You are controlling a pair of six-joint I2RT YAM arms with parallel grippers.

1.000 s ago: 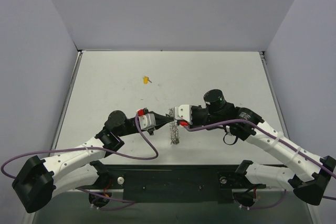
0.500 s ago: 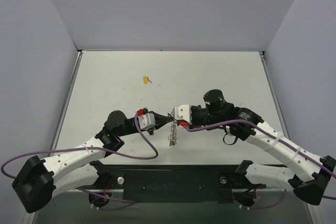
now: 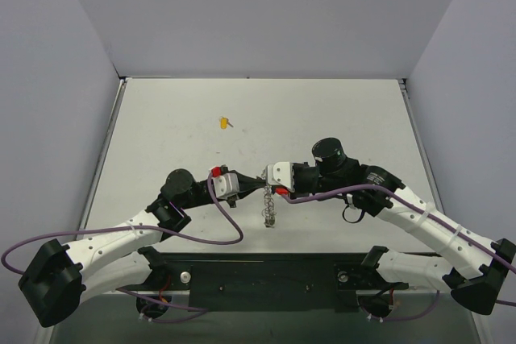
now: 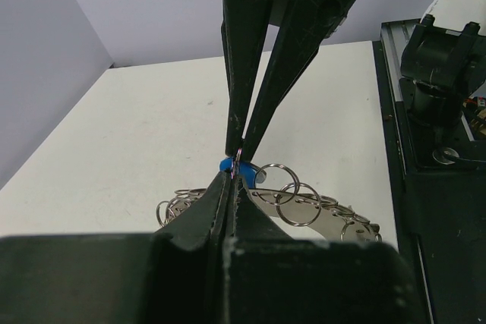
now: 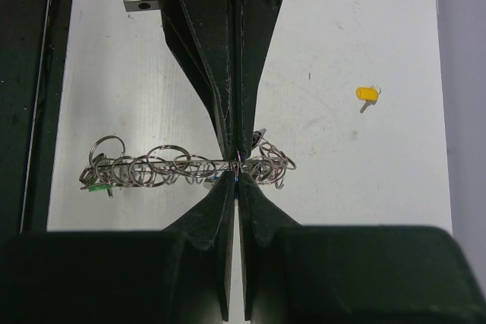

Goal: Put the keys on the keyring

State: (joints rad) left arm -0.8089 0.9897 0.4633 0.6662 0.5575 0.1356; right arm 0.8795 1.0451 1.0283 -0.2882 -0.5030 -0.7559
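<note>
Two claws meet tip-to-tip: left claw (image 4: 234, 178) and right claw (image 5: 237, 174) both pinch the keyring (image 5: 175, 166), which dangles above the scuffed white tabletop (image 3: 339, 110). Yellow key (image 3: 223, 123) sits well apart, with pale lilac walls (image 3: 242, 14) around.

Keyring (image 3: 270, 209), top view: the hanging chain sits slightly further right and lower than a second ago. It is drawn into a narrower, straighter strand. Some loops still show above the meeting fingertips, so the chain extends on both sides of them.
</note>
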